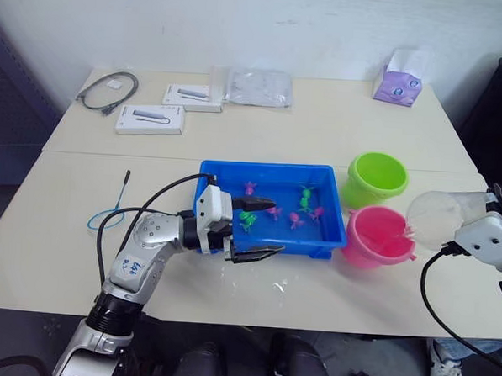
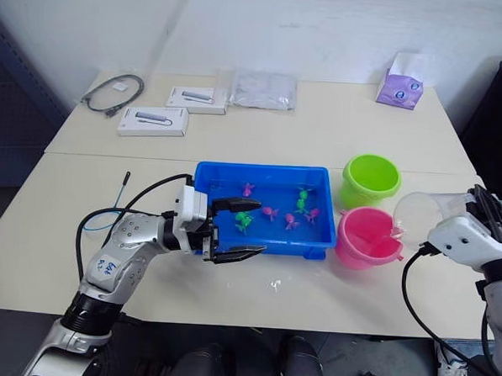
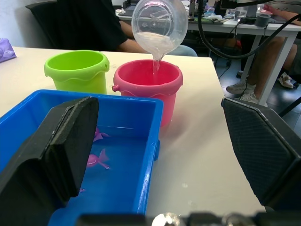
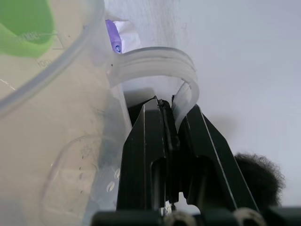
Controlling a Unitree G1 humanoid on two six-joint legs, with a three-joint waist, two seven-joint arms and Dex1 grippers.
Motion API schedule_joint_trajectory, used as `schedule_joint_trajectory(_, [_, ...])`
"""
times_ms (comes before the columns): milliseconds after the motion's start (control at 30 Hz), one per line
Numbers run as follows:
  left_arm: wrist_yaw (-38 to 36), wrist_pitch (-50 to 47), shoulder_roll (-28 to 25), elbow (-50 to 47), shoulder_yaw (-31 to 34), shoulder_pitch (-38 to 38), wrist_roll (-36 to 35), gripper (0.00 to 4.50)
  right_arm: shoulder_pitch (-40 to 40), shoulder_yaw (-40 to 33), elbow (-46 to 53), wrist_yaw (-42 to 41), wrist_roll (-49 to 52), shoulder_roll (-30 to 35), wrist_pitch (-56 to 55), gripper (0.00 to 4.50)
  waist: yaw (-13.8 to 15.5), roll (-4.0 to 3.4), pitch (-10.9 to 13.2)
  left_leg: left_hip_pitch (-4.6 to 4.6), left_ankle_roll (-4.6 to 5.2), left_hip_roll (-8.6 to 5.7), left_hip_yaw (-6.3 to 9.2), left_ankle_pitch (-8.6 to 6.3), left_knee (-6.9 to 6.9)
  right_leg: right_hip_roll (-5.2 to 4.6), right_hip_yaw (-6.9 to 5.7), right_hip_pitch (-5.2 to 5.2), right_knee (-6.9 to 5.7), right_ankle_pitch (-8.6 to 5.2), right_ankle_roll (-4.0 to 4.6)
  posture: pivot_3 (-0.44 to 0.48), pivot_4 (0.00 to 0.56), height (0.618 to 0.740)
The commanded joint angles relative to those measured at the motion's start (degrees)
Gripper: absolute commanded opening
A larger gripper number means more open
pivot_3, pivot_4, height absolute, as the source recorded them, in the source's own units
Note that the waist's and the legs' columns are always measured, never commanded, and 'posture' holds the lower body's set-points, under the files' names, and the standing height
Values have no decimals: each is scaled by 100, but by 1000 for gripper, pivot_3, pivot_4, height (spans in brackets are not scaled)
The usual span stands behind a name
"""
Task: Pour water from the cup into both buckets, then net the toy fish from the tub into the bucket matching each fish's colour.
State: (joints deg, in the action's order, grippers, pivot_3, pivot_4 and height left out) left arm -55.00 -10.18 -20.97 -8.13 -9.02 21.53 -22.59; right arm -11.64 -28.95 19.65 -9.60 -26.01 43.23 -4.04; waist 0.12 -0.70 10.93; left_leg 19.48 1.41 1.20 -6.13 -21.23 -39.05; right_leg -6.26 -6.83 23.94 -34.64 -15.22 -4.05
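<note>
I see the clear cup [image 3: 159,26] tipped over the pink bucket [image 1: 376,237], a thin stream of water [image 3: 155,63] falling in. The cream table [image 1: 322,124] stands against a white wall. My right gripper [image 4: 170,106] pinches the cup's handle; my left gripper [image 1: 257,229] gapes empty at the blue tub [image 1: 269,239].

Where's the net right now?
In the left eye view the net lies flat on the table at the robot's left, apart from the blue tub, beside the left arm.
</note>
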Motion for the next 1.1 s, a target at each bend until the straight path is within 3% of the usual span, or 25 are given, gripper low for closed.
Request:
schedule_joint_trajectory(33, [6, 113, 21, -48, 22, -26, 9, 4500, 55, -114, -10, 143, -50, 13, -200, 28, 1, 0, 0, 0, 0, 0, 0, 0, 0, 0, 0, 0, 0, 0, 0, 0, 150, 740])
schedule_joint_trajectory(533, [5, 233, 21, 55, 64, 31, 36, 4500, 116, -191, -267, 349, 49, -166, -394, 28, -1, 0, 0, -1, 0, 0, -1, 2, -1, 0, 1, -1, -2, 0, 0, 0, 150, 740])
schedule_joint_trajectory(833, [14, 189, -160, 121, 380, 24, -120, 4500, 617, -628, -96, -312, 2267, -1018, 750, 28, -11, 1, 0, -3, 3, 0, 0, 4, -4, 0, 1, -1, -9, 0, 0, 0, 150, 740])
schedule_joint_trajectory(933, [5, 3, -285, 103, 672, 39, -348, 4500, 830, -861, 120, -409, 3212, -1322, 1819, 28, -13, 1, -1, -4, 3, 2, 1, 4, -4, -1, 0, -1, -10, 0, 0, 0, 150, 740])
schedule_joint_trajectory(1100, [32, -232, -486, 246, 1131, 201, -626, 4500, 1296, -1143, 136, -197, 3663, -1107, 3140, 28, -17, -1, -2, -3, 6, 1, 3, 5, -4, -6, -1, -1, -16, 0, 1, 0, 150, 740])
